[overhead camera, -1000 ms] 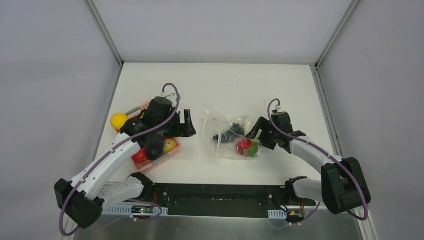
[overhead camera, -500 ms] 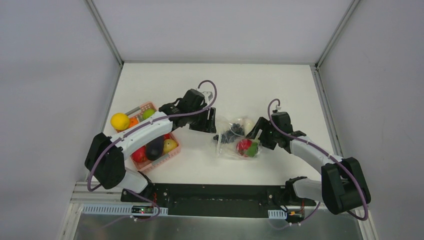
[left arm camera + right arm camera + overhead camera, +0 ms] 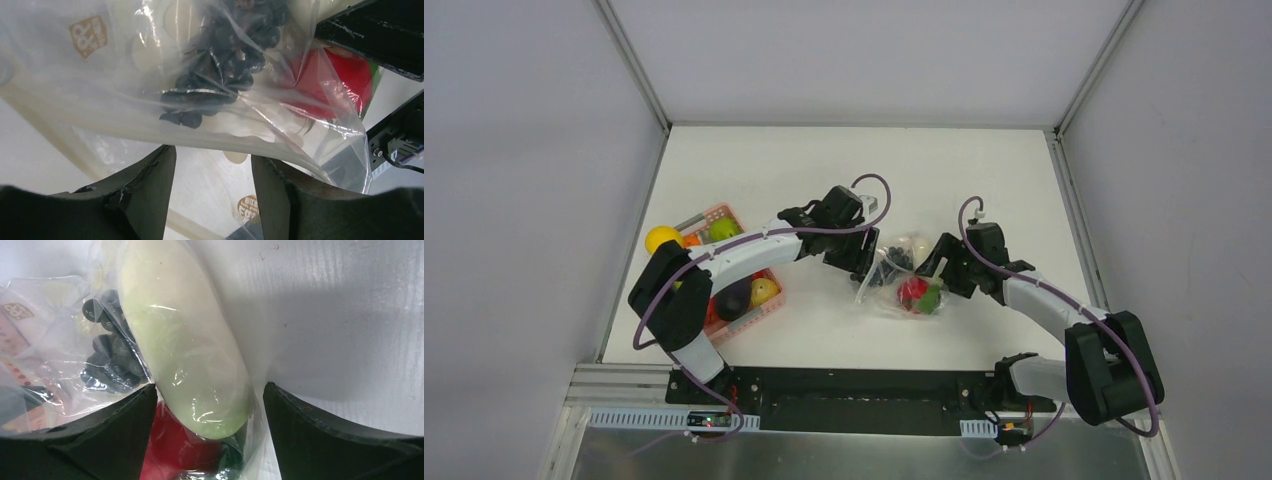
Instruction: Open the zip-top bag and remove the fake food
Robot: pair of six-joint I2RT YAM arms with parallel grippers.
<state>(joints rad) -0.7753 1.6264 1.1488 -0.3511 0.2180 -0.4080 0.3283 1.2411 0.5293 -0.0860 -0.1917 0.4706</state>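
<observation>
The clear zip-top bag [image 3: 876, 292] lies crumpled mid-table, holding fake food: a blue-black bunch [image 3: 891, 262], a red tomato [image 3: 911, 290] and a white vegetable [image 3: 917, 245]. My left gripper [image 3: 864, 262] is at the bag's left end. In the left wrist view its fingers [image 3: 145, 190] stand apart, with the bag's film and white zip strip [image 3: 150, 135] across the gap and the bunch [image 3: 225, 65] just beyond. My right gripper [image 3: 934, 270] stands open over the bag's right end. The white vegetable [image 3: 185, 340] and tomato [image 3: 175, 440] sit between its fingers [image 3: 310, 430], inside the plastic.
A pink basket [image 3: 759, 312] stands at the left. It holds a dark purple eggplant [image 3: 732, 298] and other fruit. A yellow round fruit [image 3: 662, 238] lies against its far left corner. The left arm stretches across the table from the basket to the bag.
My left arm has swung from over the basket rightwards to the bag's left end, and its jaws have narrowed. The right arm and bag stayed put.
</observation>
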